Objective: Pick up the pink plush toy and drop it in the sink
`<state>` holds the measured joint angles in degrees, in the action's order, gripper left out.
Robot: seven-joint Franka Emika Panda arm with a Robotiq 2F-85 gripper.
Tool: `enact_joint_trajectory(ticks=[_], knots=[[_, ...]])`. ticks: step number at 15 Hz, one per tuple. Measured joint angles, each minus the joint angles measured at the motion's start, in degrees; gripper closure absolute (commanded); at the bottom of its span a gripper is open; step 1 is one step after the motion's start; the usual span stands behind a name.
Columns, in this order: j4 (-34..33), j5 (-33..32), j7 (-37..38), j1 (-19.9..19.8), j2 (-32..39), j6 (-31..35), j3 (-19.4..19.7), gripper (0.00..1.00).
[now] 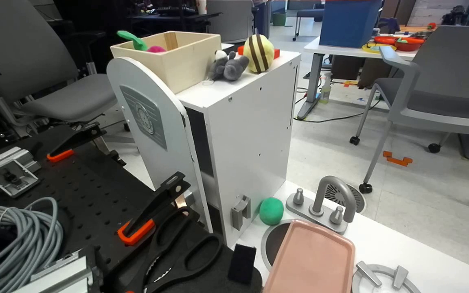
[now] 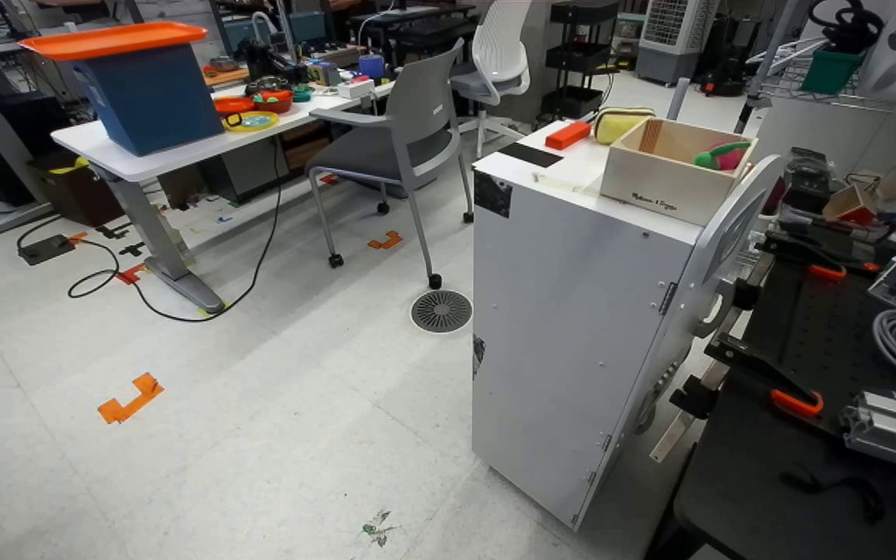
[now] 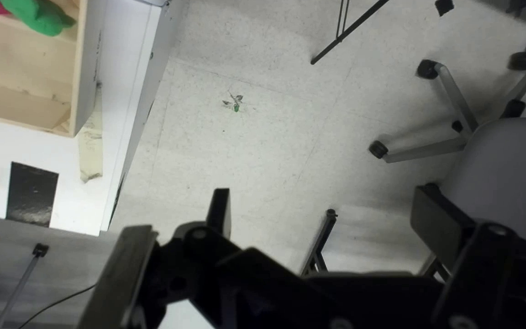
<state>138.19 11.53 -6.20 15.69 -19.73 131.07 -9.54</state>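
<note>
The pink plush toy [image 1: 156, 49] with its bright green part lies in a pale wooden box [image 1: 153, 67] on top of the white cabinet. The toy also shows in an exterior view [image 2: 730, 161] and at the upper left of the wrist view [image 3: 41, 19]. The sink [image 1: 276, 240] is a round grey basin beside the faucet, partly covered by a pinkish tray [image 1: 312, 260]. My gripper [image 3: 324, 201] is open, with nothing between its fingers. In the wrist view it shows against the floor, apart from the box and toy. It is out of view in both exterior views.
A grey plush [image 1: 230, 67] and a yellow-and-black striped plush [image 1: 259, 53] sit beside the box. A red block [image 2: 568, 134] lies on the cabinet [image 2: 572, 327]. A green ball [image 1: 271, 211] rests near the faucet [image 1: 332, 195]. A black bench [image 1: 84, 191] holds clamps and cable.
</note>
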Motion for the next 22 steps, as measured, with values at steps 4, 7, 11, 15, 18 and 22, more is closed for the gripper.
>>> enact_joint_trajectory(ticks=[4,7,11,15,18,22], knots=[[0.01,-4.44,2.11,-0.60,-3.33,0.21,-0.18,0.00],[0.06,-5.55,4.50,-1.28,-5.16,0.51,-0.21,0.00],[0.50,-6.05,8.00,-2.71,-6.38,1.34,-0.41,0.00],[1.42,-7.91,10.92,-4.83,-7.53,1.69,-0.52,0.00],[1.82,-8.11,11.54,-6.50,-9.38,1.69,-0.50,0.00],[1.85,-8.11,12.35,-8.13,-12.82,1.69,-0.13,0.00]])
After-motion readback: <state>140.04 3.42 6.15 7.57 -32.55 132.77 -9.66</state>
